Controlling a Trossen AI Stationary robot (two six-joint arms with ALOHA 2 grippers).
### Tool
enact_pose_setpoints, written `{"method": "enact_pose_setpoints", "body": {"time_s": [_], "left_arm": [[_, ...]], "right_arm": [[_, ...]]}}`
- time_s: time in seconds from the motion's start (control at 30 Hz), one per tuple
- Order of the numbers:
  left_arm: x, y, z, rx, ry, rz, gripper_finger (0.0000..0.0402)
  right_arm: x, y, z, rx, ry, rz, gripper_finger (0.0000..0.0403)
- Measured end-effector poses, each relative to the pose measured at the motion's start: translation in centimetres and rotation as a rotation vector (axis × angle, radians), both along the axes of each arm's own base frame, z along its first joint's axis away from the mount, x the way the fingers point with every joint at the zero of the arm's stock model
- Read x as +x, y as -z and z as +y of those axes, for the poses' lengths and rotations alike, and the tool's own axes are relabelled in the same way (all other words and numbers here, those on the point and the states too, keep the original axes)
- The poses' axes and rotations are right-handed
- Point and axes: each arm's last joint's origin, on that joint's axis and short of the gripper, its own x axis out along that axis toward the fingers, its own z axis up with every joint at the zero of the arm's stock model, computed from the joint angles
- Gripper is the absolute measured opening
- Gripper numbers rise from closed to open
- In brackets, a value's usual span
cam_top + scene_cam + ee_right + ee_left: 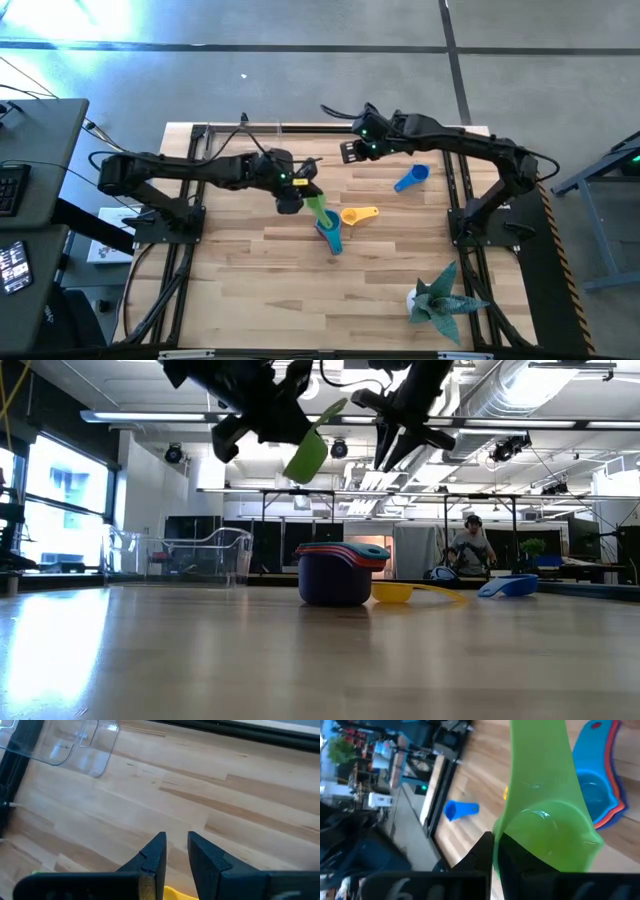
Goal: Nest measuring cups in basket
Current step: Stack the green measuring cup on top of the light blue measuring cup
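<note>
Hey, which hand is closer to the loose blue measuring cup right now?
Right. The right hand hangs empty just beside the blue cup; the left hand, holding the green cup, hovers farther off by the stack.

The high view looks straight down from well above on the whole wooden table (250,270), while the low view sits at tabletop height, close to the boards, facing level across them into the room beyond. Both share the stack of nested cups (338,573) at mid-table, the yellow cup (358,214) and the blue cup (411,178). The left wrist view peers closely past its green cup (545,820) down onto that stack; the right wrist view looks down at bare boards and the clear basket (75,745).
</note>
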Motion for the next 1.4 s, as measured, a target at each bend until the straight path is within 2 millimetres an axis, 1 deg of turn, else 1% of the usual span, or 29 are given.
{"method": "enact_pose_setpoints", "body": {"time_s": [0.2,0.37,0.6,0.7,0.87,1.07,1.27,1.4], "left_arm": [[2.0,1.4,-0.8,0.001,0.038,0.057,0.0004],[3.9,1.5,-1.1,-0.014,0.039,0.079,0.0005],[5.9,1.4,-1.4,-0.035,0.047,0.238,0.0005],[6.7,1.7,-1.4,-0.038,0.050,0.261,0.0005],[7.5,2.8,-1.5,-0.037,0.057,0.289,0.0005],[7.6,3.8,-2.0,-0.005,0.102,0.342,0.0005],[8.2,4.9,-2.0,0.006,0.093,0.354,0.0005],[8.2,4.8,-2.0,0.007,0.092,0.353,0.0005]], "right_arm": [[0.0,0.2,0.5,0.020,0.025,0.011,0.0071],[0.1,0.2,0.7,0.021,0.032,0.009,0.0071],[-0.1,0.3,0.7,0.030,0.036,0.028,0.0071],[-0.1,0.3,0.7,0.026,0.040,0.032,0.0071],[-0.2,0.3,0.7,0.018,0.044,0.034,0.0071],[-0.1,0.3,0.8,0.019,0.042,0.035,0.0071],[-0.1,0.3,0.8,0.019,0.040,0.036,0.0071],[0.0,0.3,1.2,0.017,0.029,0.042,0.0071]]}}
